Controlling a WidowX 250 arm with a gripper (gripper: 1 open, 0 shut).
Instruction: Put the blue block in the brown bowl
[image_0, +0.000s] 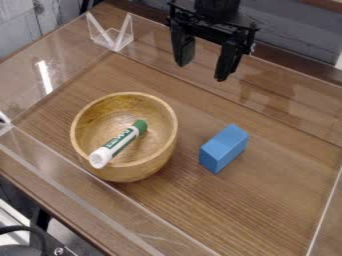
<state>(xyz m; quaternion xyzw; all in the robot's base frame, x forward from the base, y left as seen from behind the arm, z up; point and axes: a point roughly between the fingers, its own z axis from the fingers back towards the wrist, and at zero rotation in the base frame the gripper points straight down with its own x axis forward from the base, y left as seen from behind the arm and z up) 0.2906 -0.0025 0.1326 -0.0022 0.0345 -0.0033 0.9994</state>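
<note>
your black gripper (210, 58) hangs wide open and empty above the glossy wood-grain table (287, 130). the solid blue block (225, 148) lies just right of the round, thick-rimmed wooden bowl (124, 135), which holds a white-and-green tube (118, 143).

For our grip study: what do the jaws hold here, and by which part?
Nothing. The gripper hangs open above the table, apart from the blue block and the bowl.

Single view — camera set high at the table's (287, 150) front edge, angled down and across it toward the arm (214, 10) at the far side — fairly close.
</note>
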